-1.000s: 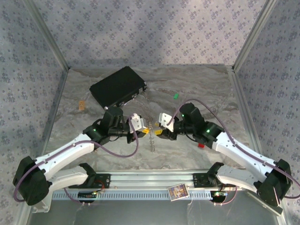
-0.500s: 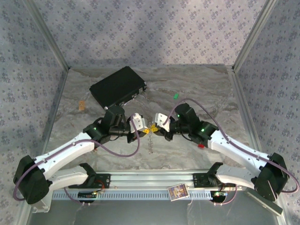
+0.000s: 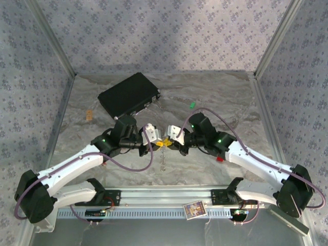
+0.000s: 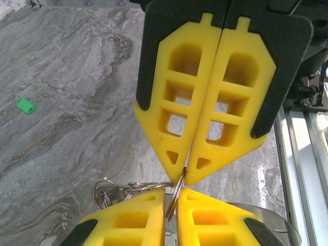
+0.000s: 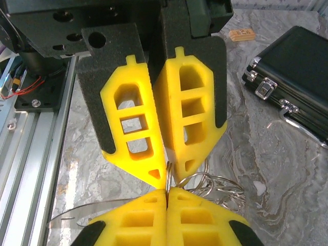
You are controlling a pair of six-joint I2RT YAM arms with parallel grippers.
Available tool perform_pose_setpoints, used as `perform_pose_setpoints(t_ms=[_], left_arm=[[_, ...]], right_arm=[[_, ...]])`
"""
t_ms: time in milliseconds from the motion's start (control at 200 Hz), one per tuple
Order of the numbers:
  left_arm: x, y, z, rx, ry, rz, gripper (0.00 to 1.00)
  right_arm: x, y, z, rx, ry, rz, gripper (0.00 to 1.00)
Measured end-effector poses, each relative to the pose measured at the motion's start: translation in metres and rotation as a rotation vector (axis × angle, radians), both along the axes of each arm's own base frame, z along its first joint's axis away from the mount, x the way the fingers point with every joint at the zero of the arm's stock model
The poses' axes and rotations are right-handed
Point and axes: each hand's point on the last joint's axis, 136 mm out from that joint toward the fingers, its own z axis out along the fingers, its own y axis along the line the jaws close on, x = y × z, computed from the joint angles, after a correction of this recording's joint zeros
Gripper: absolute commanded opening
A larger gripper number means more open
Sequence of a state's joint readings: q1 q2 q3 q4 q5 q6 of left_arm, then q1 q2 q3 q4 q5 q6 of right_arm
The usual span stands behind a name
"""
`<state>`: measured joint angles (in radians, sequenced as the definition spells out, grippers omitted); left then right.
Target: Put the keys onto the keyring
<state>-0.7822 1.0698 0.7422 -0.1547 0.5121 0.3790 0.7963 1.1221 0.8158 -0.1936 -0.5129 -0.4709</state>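
Keyring (image 4: 107, 192) sits in mid-air over the middle of the table (image 3: 241, 102), pinched by the right gripper where the two arms meet tip to tip. The left gripper (image 4: 185, 177) has its yellow fingers (image 4: 174, 118) slightly apart, and a thin edge of the ring runs out from between their very tips. The rest of the silver loops bunch just to the left of the tips in the left wrist view, outside the fingers. The right gripper (image 5: 168, 179) is closed, its fingers touching along their length and nipping the same ring edge at the points. In the right wrist view the loose loops fan out to the right of the tips.

The two pairs of fingertips stand almost touching each other, with the ring edge crossing the small gap between them. From the top camera a thin chain (image 3: 163, 160) hangs straight down from the meeting point toward the table.

A green key (image 3: 192, 105) lies on the table beyond the grippers, well apart from the ring. A black box (image 3: 128, 95) rests farther back on the left. Whether any key already hangs on the ring cannot be told.
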Motion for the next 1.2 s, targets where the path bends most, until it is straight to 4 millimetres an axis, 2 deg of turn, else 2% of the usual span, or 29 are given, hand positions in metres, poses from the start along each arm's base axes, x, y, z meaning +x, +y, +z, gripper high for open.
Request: perform_pose_setpoints(t_ms=[50, 110, 170, 255, 455, 535, 630, 820, 889, 1004, 1109, 1199], left_arm=[[-0.001, 0.000, 0.000, 0.002, -0.002, -0.006, 0.00], [-0.002, -0.001, 0.000, 0.002, -0.001, -0.010, 0.00], [-0.002, -0.001, -0.001, 0.003, 0.000, -0.010, 0.00], [-0.001, 0.000, 0.000, 0.005, 0.005, 0.002, 0.00], [0.016, 0.004, 0.003, 0.052, 0.106, 0.144, 0.00], [0.027, 0.006, 0.007, 0.077, 0.164, 0.235, 0.00], [0.042, 0.012, 0.013, 0.102, 0.239, 0.372, 0.00], [0.064, 0.013, 0.020, 0.136, 0.479, 0.630, 0.00], [0.069, 0.008, 0.018, 0.158, 0.584, 0.705, 0.00], [0.073, -0.002, 0.010, 0.189, 0.758, 0.797, 0.00], [0.067, -0.004, 0.001, 0.195, 0.922, 0.867, 0.00], [0.062, -0.004, 0.003, 0.178, 1.044, 0.918, 0.00]], right_arm=[[0.000, -0.001, 0.000, -0.005, 0.000, -0.003, 0.00], [0.001, -0.001, 0.000, -0.008, -0.002, -0.003, 0.00], [0.002, -0.002, 0.000, -0.013, -0.008, -0.008, 0.24], [0.005, -0.003, -0.001, -0.021, -0.021, -0.027, 0.28], [0.017, -0.025, 0.017, 0.021, -0.062, -0.133, 0.27], [0.013, -0.030, 0.024, 0.049, -0.060, -0.143, 0.25], [0.003, -0.026, 0.024, 0.073, -0.031, -0.110, 0.24], [-0.019, -0.005, 0.006, 0.095, 0.048, -0.025, 0.20], [-0.021, 0.004, -0.002, 0.106, 0.062, -0.019, 0.12], [-0.014, 0.013, -0.020, 0.111, 0.072, -0.047, 0.10], [-0.003, 0.015, -0.035, 0.118, 0.062, -0.103, 0.10], [0.008, 0.012, -0.044, 0.127, 0.032, -0.164, 0.15]])
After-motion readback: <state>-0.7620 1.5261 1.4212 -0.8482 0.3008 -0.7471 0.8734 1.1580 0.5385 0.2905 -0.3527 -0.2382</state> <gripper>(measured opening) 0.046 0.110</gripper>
